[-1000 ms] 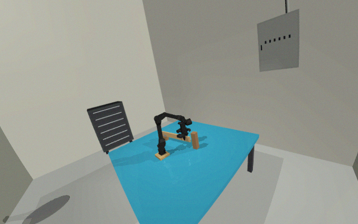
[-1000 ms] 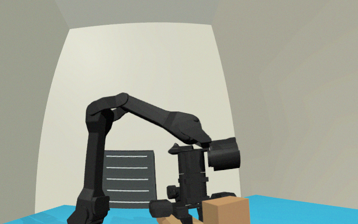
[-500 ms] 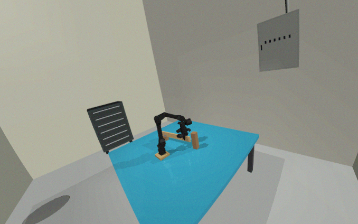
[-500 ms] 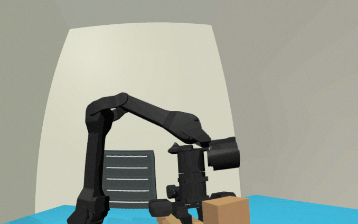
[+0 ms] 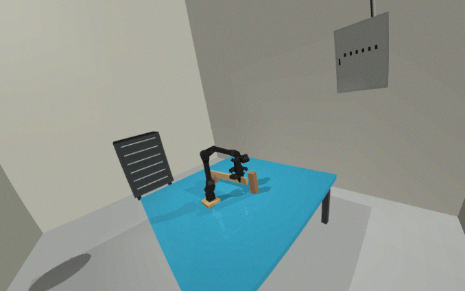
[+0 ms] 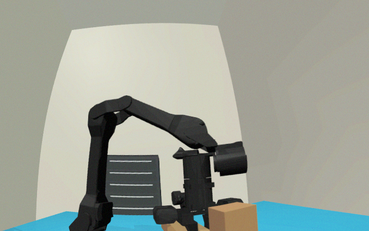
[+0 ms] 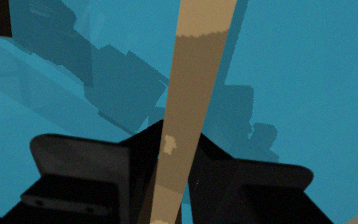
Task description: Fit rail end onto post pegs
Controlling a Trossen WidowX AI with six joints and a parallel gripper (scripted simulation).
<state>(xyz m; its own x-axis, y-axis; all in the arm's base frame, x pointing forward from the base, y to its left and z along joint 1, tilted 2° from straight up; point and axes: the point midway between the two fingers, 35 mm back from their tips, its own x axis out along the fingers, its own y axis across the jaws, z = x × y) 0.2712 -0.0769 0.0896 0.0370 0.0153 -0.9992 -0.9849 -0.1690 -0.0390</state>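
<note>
In the top view, the black arm [image 5: 207, 171] [image 6: 148, 114] stands on a wooden base plate [image 5: 209, 206], upon the blue table [image 5: 227, 231] [image 6: 309, 219] [image 7: 320, 75]; its gripper [image 5: 239, 179] [image 6: 198, 225] [image 7: 175, 126] points downward and is closed upon the long wooden rail [image 5: 223, 176] [image 6: 176, 226] [image 7: 190, 85], near the end which is at the post; this end is just beside the wooden post [image 5: 253, 182] [image 6: 240, 218], but whether the two touch, I cannot tell; the other end is at the low footboard block [image 5: 215, 178], partly behind the arm; the pegs are too small to be seen.

In the exterior view, the arm bends over from the left and the gripper hangs behind the post; of the rail only small pieces are visible, low in the picture, so its level cannot be judged here.

In the wrist view, the rail passes between the two dark fingers, which are clamped on its sides; it runs a little slanted, from the bottom edge to the top edge; shadows lie on the table at both its sides.
</note>
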